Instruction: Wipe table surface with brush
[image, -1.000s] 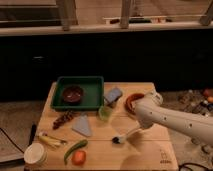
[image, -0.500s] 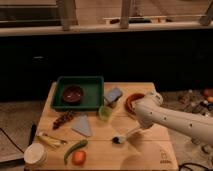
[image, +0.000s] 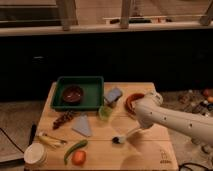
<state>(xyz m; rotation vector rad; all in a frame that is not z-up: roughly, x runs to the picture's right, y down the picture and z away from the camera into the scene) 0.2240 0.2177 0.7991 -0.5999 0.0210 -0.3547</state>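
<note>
The light wooden table surface (image: 100, 147) fills the lower middle of the camera view. The brush (image: 124, 136) lies slanted on it right of centre, its dark bristle head (image: 116, 140) down on the wood and its white handle running up and right. My gripper (image: 136, 130) is at the end of the white arm that comes in from the right. It is shut on the upper end of the brush handle and is mostly hidden under the arm.
A green tray (image: 95, 87) with a brown bowl (image: 72, 93) stands at the back left. A small green cup (image: 104, 113), a grey-blue sponge (image: 113, 95), an orange dish (image: 133, 102), a grey cloth (image: 82, 125), yellowish sticks (image: 50, 140), a green pepper (image: 75, 149), an orange fruit (image: 78, 158) and a white cup (image: 35, 154) also sit on the table.
</note>
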